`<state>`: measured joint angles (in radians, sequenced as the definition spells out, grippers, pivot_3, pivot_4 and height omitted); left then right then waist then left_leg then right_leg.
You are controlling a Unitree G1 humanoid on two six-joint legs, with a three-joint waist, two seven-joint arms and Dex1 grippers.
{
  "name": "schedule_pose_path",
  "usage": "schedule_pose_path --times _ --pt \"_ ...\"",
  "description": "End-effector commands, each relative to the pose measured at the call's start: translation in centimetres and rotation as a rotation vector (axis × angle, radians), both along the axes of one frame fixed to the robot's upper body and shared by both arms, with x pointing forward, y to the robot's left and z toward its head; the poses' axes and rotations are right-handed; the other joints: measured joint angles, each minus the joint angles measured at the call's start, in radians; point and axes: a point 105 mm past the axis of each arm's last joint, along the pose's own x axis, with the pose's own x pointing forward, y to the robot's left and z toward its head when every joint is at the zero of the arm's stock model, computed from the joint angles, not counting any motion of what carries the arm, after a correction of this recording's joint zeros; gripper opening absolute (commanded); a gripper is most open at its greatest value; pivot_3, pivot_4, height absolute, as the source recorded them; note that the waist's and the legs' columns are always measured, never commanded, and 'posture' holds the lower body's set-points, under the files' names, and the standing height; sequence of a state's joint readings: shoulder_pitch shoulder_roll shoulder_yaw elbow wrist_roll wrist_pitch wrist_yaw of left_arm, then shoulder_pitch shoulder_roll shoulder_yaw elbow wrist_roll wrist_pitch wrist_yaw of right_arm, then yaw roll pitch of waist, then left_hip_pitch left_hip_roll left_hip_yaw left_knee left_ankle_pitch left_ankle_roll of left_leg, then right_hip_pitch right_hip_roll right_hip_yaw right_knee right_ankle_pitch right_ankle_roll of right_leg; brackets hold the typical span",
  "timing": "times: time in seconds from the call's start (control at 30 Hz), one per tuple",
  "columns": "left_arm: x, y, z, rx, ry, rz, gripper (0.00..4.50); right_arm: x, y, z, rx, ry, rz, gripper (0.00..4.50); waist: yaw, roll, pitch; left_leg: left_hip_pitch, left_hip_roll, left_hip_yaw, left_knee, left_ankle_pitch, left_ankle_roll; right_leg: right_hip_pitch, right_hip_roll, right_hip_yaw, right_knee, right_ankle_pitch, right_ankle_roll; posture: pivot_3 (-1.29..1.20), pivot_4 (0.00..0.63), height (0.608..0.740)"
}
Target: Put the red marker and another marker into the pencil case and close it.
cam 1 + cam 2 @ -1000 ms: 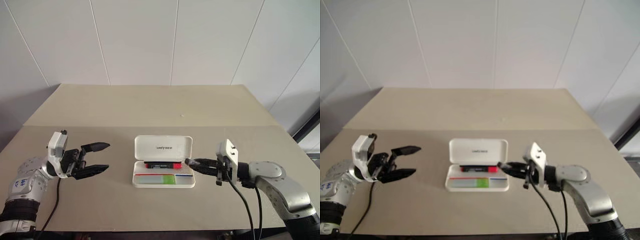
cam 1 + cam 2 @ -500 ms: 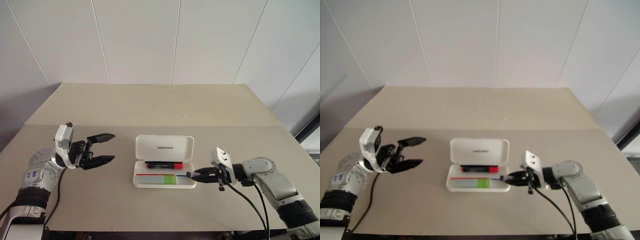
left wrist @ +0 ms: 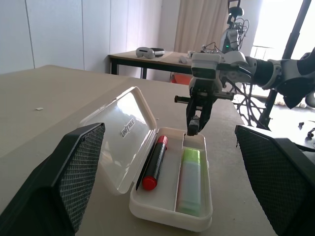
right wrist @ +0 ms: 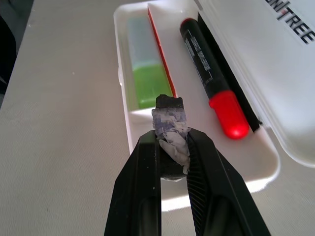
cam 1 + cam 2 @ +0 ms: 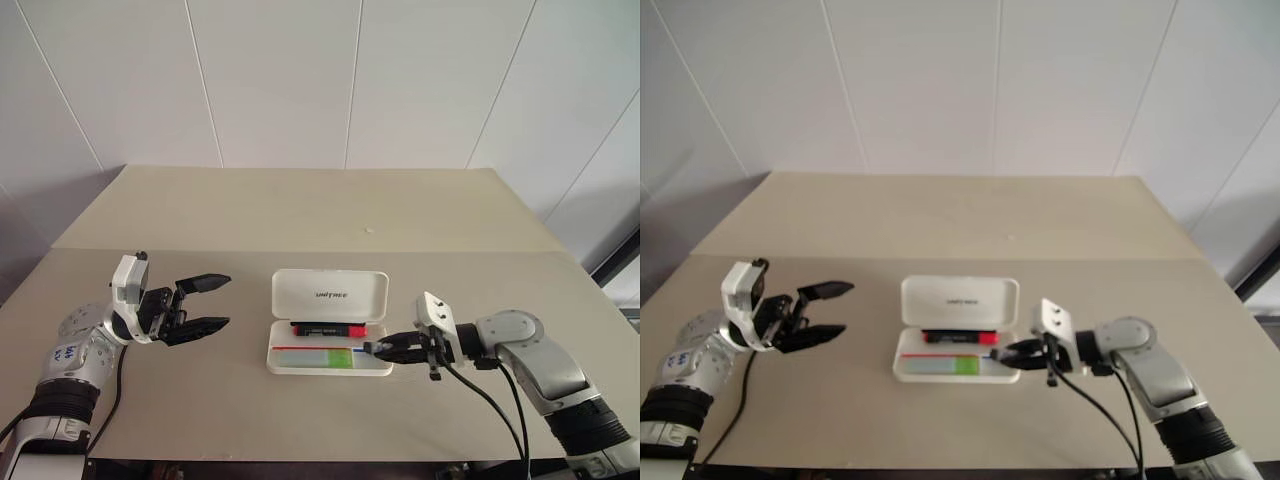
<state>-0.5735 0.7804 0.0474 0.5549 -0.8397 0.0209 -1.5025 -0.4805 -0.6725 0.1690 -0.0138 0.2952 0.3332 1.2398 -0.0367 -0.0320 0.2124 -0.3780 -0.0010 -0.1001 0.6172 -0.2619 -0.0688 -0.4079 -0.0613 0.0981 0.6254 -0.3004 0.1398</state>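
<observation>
The white pencil case (image 5: 330, 294) lies open mid-table, its lid raised on the far side. The red marker (image 5: 328, 328) lies in the back compartment and the pale green marker (image 5: 325, 357) in the front one, along the red-and-blue stripe. My right gripper (image 5: 372, 348) is closed on a small grey-white object. Its tips (image 4: 170, 115) hover just over the tray's right end, by the green marker's cap (image 4: 150, 83). My left gripper (image 5: 227, 300) stands wide open and empty, a hand's width left of the case. In the left wrist view the case (image 3: 120, 132) lies between its fingers (image 3: 74, 182).
The tan table (image 5: 330, 210) stretches bare behind the case, with a seam across it and a small white speck (image 5: 369, 230) further back. A white panelled wall closes the far side. Cables hang off both wrists at the near table edge.
My right gripper, still closed on the small object, has tilted downward and sunk from beside the red marker's end to the tray's near right corner. The left gripper stays open and has hardly moved.
</observation>
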Motion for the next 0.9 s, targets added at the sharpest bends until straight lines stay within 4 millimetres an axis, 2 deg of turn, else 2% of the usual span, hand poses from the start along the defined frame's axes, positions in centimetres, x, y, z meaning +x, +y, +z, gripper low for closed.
schedule_pose_path --times 0.03,0.23,0.27,0.43,0.57,0.73,0.83,0.9 --pt "-1.4 -0.1 0.6 0.020 -0.050 -0.115 4.50 -0.1 0.5 0.4 -0.001 -0.036 0.014 2.14 0.000 0.000 0.000 0.000 0.000 0.000 0.000 0.000 0.000 0.000 0.000 0.000 0.000 0.000 0.000 0.00 0.150 0.740" --pt "-1.3 0.0 0.7 0.022 -0.055 -0.108 4.50 -0.1 0.1 0.9 -0.002 -0.049 0.005 4.28 0.003 0.000 0.000 0.000 0.000 0.000 0.000 0.000 0.000 0.000 0.000 0.000 0.000 0.000 0.000 0.00 0.150 0.740" --pt "-1.3 0.0 0.7 0.022 -0.058 -0.107 4.50 -0.1 0.0 1.0 -0.002 -0.055 0.003 4.46 0.003 0.000 0.000 0.000 0.000 0.000 0.000 0.000 0.000 0.000 0.000 0.000 0.000 0.000 0.000 0.00 0.150 0.740" --pt "-0.7 0.0 0.9 0.028 -0.088 -0.084 4.50 -0.4 -0.3 2.1 0.016 -0.077 -0.001 4.46 0.005 0.000 0.000 0.000 0.000 0.000 0.000 0.000 0.000 0.000 0.000 0.000 0.000 0.000 0.000 0.00 0.150 0.740" --pt "0.3 0.1 0.9 0.059 -0.103 -0.049 4.50 -1.2 -0.4 3.9 0.097 -0.095 0.001 4.46 0.007 0.000 0.000 0.000 0.000 0.000 0.000 0.000 0.000 0.000 0.000 0.000 0.000 0.000 0.000 0.00 0.150 0.740" --pt "2.9 0.2 1.8 0.093 -0.108 0.068 4.50 -1.9 -1.2 6.9 0.282 -0.189 -0.006 4.46 0.009 0.000 0.000 -0.001 -0.001 0.000 0.002 0.000 0.000 0.000 0.000 0.000 0.000 0.000 0.000 0.00 0.150 0.740" --pt "4.2 0.1 2.4 0.111 -0.120 0.128 4.50 -1.6 -2.5 8.5 0.405 -0.251 -0.049 4.46 0.009 0.000 0.000 -0.002 -0.001 0.000 0.003 0.000 0.000 0.000 0.000 -0.001 0.001 0.000 0.001 0.00 0.150 0.740" --pt "5.0 0.1 2.4 0.142 -0.123 0.161 4.50 -1.3 -3.7 8.3 0.410 -0.258 -0.079 4.46 0.008 0.000 0.000 -0.003 -0.001 -0.001 0.004 0.000 0.000 0.000 0.000 -0.001 0.001 0.001 0.001 0.00 0.150 0.740"
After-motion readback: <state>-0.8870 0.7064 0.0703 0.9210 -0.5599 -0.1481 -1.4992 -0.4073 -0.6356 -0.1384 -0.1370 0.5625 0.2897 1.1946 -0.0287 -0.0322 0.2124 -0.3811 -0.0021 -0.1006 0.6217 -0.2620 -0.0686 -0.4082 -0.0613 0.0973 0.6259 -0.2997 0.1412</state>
